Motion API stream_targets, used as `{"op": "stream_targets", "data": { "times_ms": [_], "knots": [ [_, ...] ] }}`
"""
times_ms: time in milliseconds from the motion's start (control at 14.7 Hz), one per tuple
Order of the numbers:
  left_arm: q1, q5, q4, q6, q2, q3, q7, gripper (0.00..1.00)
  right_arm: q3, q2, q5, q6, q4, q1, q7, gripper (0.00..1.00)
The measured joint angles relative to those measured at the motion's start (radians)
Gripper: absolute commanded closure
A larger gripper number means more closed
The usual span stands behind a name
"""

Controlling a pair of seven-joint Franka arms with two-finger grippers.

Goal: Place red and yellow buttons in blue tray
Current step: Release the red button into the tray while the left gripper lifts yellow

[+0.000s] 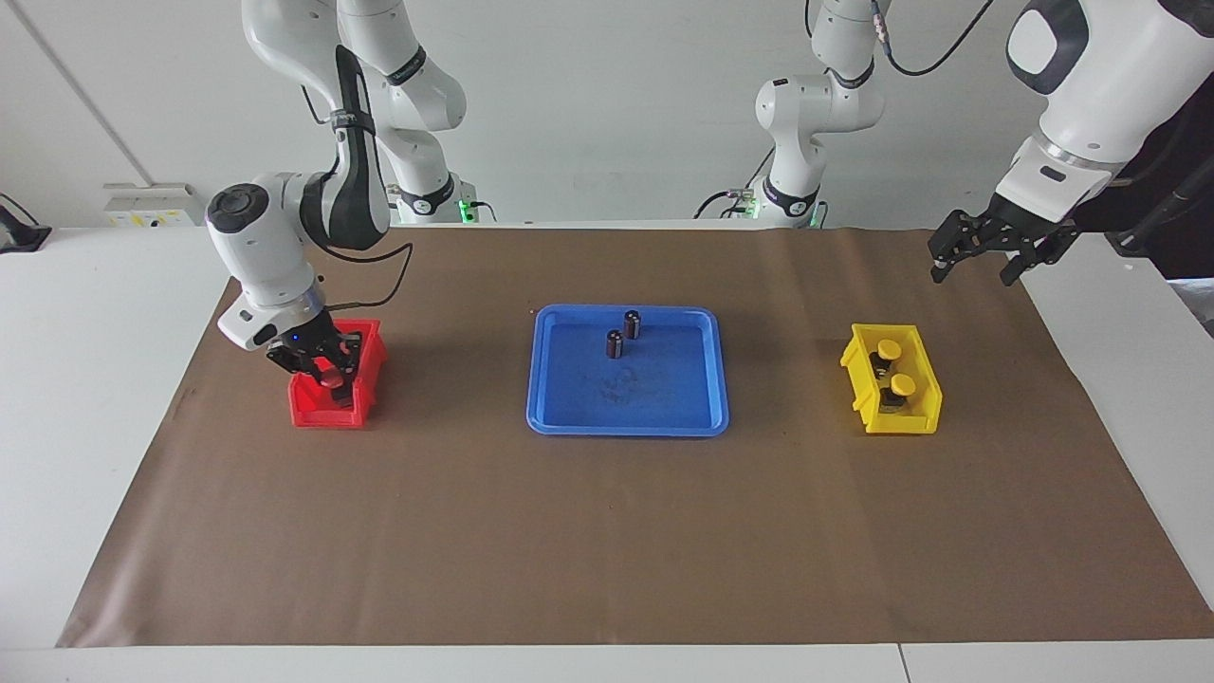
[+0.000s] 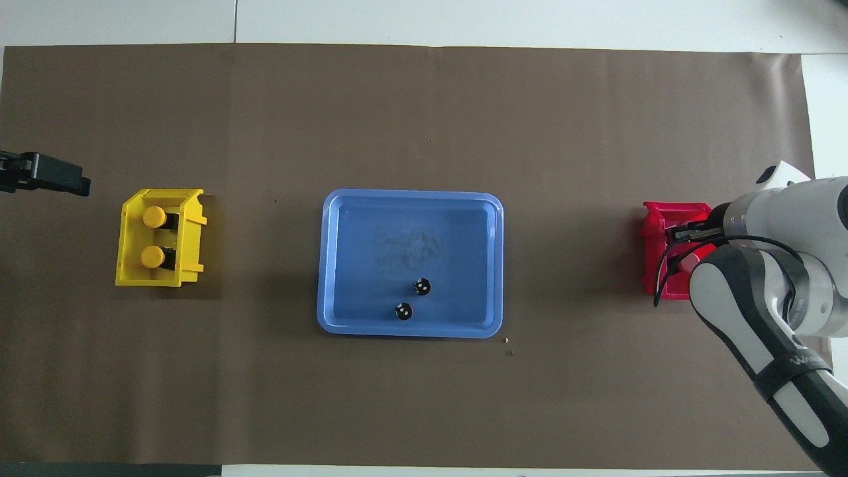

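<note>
At the facing view's left, the right end effector is clamped on a red button inside the red bin; next, lift it clear and carry it to the blue tray at centre. Upper right, the left end effector hangs with fingers apart above the yellow bin, where two yellow buttons sit.
</note>
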Motion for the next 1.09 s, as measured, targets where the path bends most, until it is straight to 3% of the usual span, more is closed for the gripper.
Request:
{"op": "stream_targets", "data": {
  "times_ms": [136, 339, 543, 747, 1086],
  "knots": [
    [0.0, 0.0, -0.118, 0.133, -0.007, 0.0, -0.003, 0.26, 0.0, 0.004, -0.001, -0.178, 0.125, 0.0, -0.028, 0.85],
    [0.006, 0.0, -0.24, 0.27, 0.006, 0.001, -0.004, 0.29, 0.002, 0.025, -0.003, -0.442, 0.364, 0.023, -0.039, 0.84],
    [0.021, 0.0, -0.288, 0.358, 0.054, 0.002, -0.004, 0.3, 0.005, 0.058, -0.034, -0.573, 0.527, 0.148, 0.08, 0.84],
    [0.031, 0.0, -0.309, 0.414, 0.103, 0.003, -0.004, 0.3, 0.014, 0.116, -0.029, -0.533, 0.599, 0.361, 0.421, 0.83],
    [0.036, 0.0, -0.388, 0.521, 0.125, 0.003, -0.004, 0.29, 0.021, 0.239, -0.011, -0.313, 0.556, 0.634, 0.862, 0.83]
  ]
}}
